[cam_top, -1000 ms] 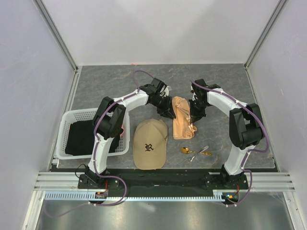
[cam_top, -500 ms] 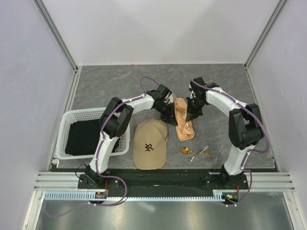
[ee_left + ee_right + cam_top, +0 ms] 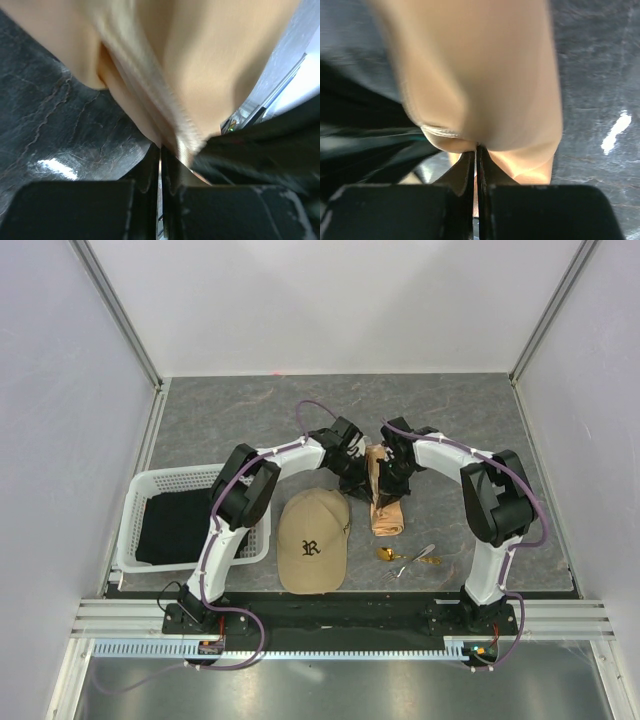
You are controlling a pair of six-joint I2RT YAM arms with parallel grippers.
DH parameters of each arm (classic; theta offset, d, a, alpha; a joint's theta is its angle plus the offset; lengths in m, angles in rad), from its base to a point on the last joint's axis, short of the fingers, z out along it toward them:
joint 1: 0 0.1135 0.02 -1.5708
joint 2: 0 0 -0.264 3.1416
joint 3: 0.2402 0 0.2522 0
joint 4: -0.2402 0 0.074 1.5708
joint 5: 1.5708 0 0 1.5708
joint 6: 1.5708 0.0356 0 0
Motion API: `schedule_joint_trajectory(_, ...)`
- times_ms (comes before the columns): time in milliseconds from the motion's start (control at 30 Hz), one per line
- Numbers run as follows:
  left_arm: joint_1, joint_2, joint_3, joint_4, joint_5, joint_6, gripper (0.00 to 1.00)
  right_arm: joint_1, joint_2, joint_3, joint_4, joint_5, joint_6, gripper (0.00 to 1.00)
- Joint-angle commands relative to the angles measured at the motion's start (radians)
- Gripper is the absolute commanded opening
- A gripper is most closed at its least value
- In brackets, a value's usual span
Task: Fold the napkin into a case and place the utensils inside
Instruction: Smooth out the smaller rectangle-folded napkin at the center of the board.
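Observation:
The peach-orange napkin (image 3: 384, 502) hangs bunched into a narrow strip between my two grippers at the table's middle, its lower end resting on the grey table. My left gripper (image 3: 362, 468) is shut on the napkin's upper left edge; the cloth (image 3: 200, 65) fills the left wrist view. My right gripper (image 3: 392, 470) is shut on the upper right edge; the cloth (image 3: 485, 75) fills the right wrist view. The two grippers stand almost touching. The utensils (image 3: 408, 558), a gold spoon and silvery pieces, lie on the table to the front right of the napkin.
A tan baseball cap (image 3: 313, 540) lies just front left of the napkin. A white basket (image 3: 140, 490) holding a black cloth (image 3: 170, 525) stands at the left. White walls close in the table on three sides.
Both grippers have moved toward each other, bringing the napkin's held edges together. The cloth has narrowed from a wider bundle into a slim strip.

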Motion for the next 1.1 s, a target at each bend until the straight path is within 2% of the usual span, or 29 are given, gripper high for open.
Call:
schedule_joint_trajectory(0,0.014,-0.018,0.006,0.022,0.032,-0.008,0.03,0.001,0.008,-0.053,0.034,0.042,-0.017,0.0)
schedule_joint_trajectory(200,0.062,-0.087,-0.035,-0.001,0.055,0.01,0.19,0.001,0.009,-0.07,0.064,0.045,-0.029,0.03)
schedule_joint_trajectory(467,0.125,-0.136,0.02,0.028,0.094,-0.02,0.24,0.001,0.0,-0.057,0.067,0.033,-0.023,0.04)
schedule_joint_trajectory(633,0.111,-0.046,0.077,0.16,0.217,-0.141,0.25,-0.005,-0.003,-0.057,0.067,0.025,-0.02,0.06)
schedule_joint_trajectory(767,0.083,0.0,0.098,0.211,0.234,-0.185,0.25,-0.005,-0.004,-0.054,0.069,0.018,-0.014,0.07)
schedule_joint_trajectory(867,0.074,0.044,0.112,0.214,0.211,-0.194,0.24,-0.007,-0.015,-0.051,0.071,0.008,-0.005,0.08)
schedule_joint_trajectory(967,0.079,0.104,0.141,0.203,0.19,-0.182,0.21,-0.01,-0.035,-0.053,0.069,-0.015,0.007,0.13)
schedule_joint_trajectory(1067,0.082,0.161,0.225,0.119,0.148,-0.113,0.18,-0.015,-0.07,-0.065,0.064,-0.037,0.02,0.2)
